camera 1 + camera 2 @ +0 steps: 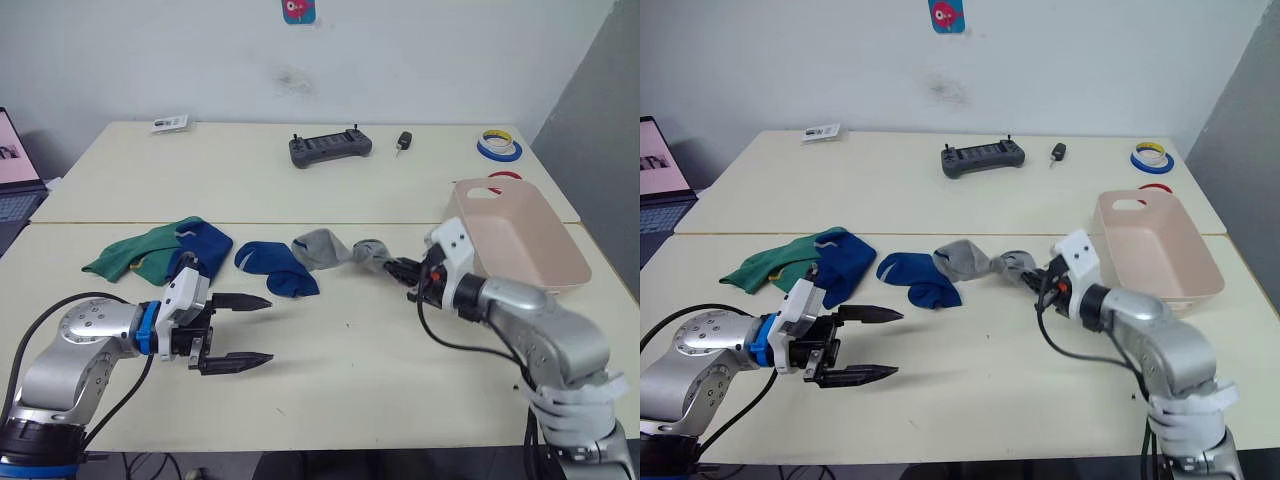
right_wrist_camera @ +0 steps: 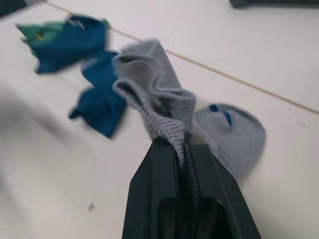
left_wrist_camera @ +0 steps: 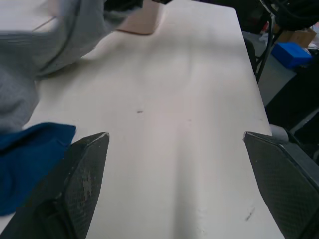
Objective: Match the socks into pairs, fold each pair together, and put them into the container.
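1. A grey sock (image 2: 164, 107) is pinched by its ribbed cuff between the pressed-together fingers of the right gripper (image 1: 408, 270), just beside the pale pink container (image 1: 520, 235).
2. The left gripper (image 1: 245, 330) is held with fingers spread wide above the bare table (image 1: 350, 390); the blue socks (image 1: 275, 268) lie just beyond it, the green socks (image 1: 135, 252) off to its outer side.
3. The socks are judged light, limp and easily bunched; a hold at the cuff or mid-foot is judged best.
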